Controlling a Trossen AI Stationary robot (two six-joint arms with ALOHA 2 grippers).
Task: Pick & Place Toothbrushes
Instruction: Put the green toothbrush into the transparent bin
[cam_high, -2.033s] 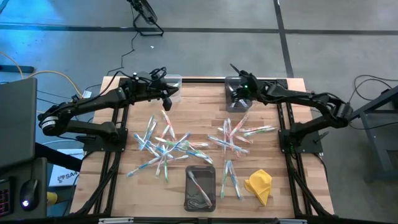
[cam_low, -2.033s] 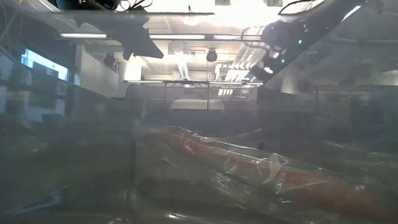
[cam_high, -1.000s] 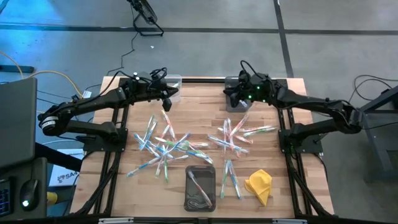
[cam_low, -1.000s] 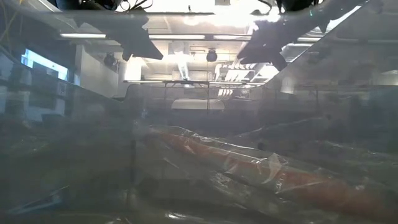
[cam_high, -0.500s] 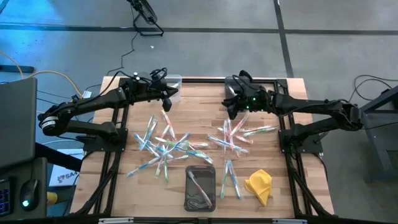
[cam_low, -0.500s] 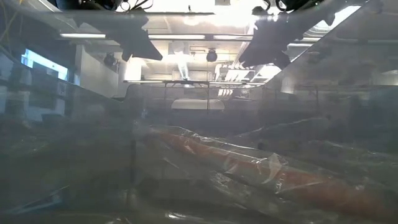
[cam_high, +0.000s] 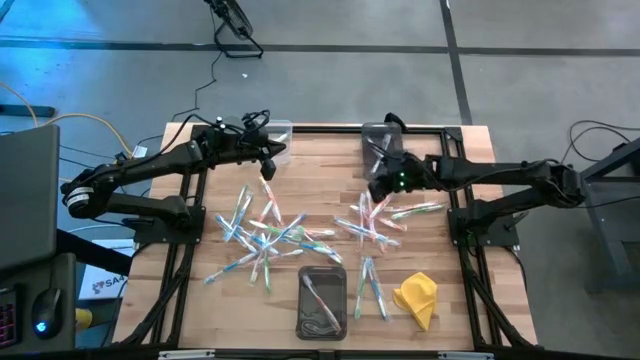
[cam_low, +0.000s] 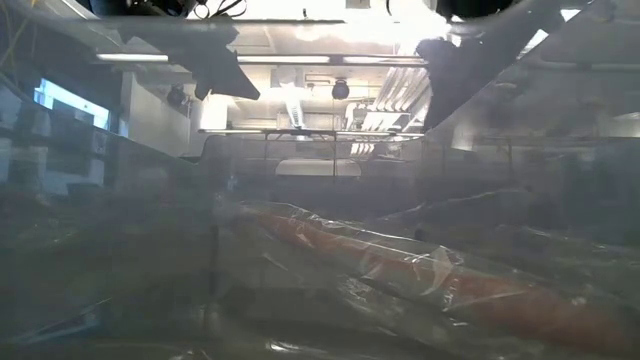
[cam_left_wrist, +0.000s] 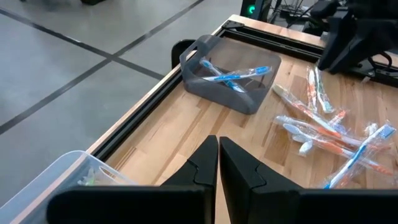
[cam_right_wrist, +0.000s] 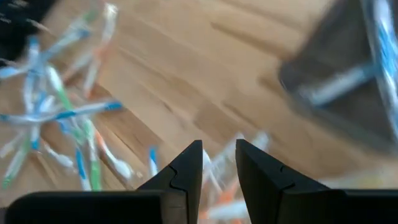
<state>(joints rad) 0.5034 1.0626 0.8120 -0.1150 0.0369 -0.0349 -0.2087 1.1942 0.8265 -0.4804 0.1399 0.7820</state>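
With my right gripper (cam_high: 378, 188) hovering part-open and empty over the toothbrushes (cam_high: 378, 218) scattered mid-table, and the left gripper (cam_left_wrist: 217, 163) shut and empty near the far edge, I judge them light, slick in wrappers: pinch one mid-handle.

Left gripper (cam_left_wrist: 217, 163) (jaws together), right gripper (cam_right_wrist: 219, 163) parted.

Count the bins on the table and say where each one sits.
3. A clear bin at the far edge by the left arm, a grey bin at the far edge by the right arm, and a dark bin at the near edge, centre.
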